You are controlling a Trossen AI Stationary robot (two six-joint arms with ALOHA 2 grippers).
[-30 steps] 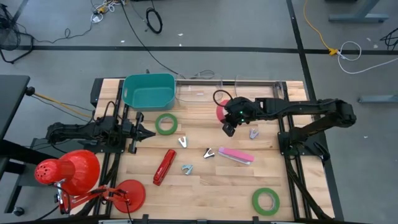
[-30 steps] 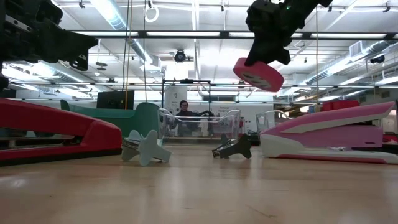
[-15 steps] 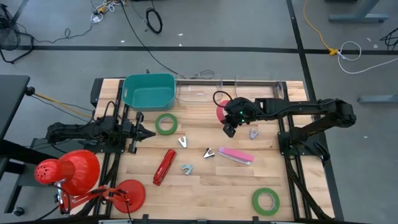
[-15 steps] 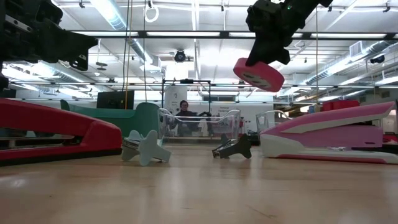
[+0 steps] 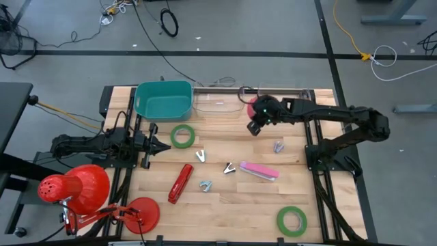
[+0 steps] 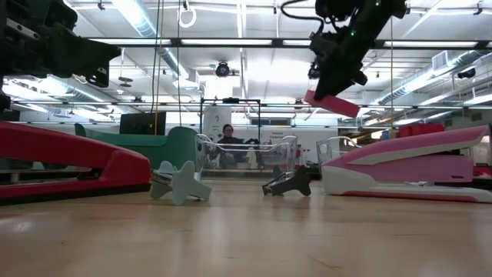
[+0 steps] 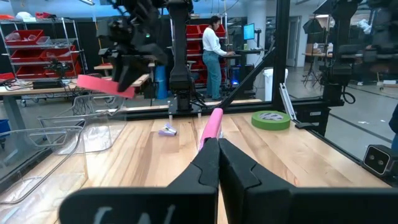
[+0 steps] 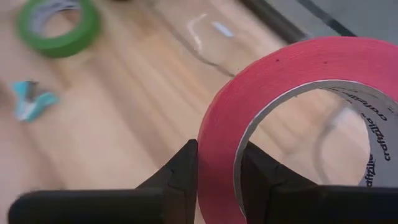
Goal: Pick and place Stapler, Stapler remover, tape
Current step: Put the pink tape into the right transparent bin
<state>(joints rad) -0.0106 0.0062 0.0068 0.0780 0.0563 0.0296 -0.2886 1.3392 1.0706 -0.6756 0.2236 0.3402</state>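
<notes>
Red tape roll carried toward the clear bins

The right gripper [image 5: 256, 123] pinches the red tape roll's [image 8: 292, 93] wall, high above the table's [image 5: 225, 198] far edge; I'd centre it over a clear bin [image 5: 217, 100] before letting go. Left gripper [image 5: 161, 145] waits, closed.

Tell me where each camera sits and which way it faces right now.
High view: above the table, looking straight down; both dark arms show, right hand holding the red-pink tape roll near the clear plastic bins.
Low view: at tabletop height, looking level across; the tape roll hangs above the pink stapler.
Left wrist view: behind the shut left hand, facing across the table.
Right wrist view: behind the right hand's fingers, facing down past the tape.
All four views share the red-pink roll.
</notes>
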